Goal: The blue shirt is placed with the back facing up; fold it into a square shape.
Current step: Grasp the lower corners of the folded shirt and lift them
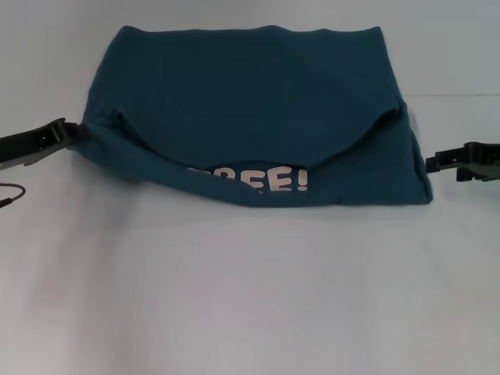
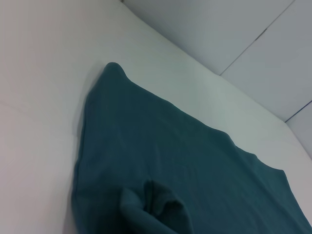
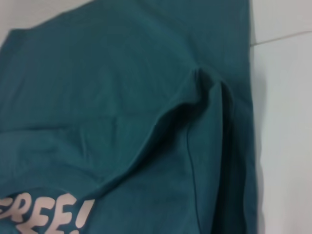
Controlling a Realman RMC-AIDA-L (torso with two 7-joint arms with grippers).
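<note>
The blue shirt lies on the white table, folded over into a broad rectangle. Its upper layer sags in an arc and uncovers white letters "FREE!" on the layer below, near the front edge. My left gripper is at the shirt's left corner, which is drawn to a point toward it. My right gripper is just off the shirt's right edge, level with the fold. The left wrist view shows the shirt with a small bunched fold. The right wrist view shows the sagging fold and the letters.
The white table stretches wide in front of the shirt. A thin dark cable hangs at the far left edge. A wall with panel seams stands behind the table.
</note>
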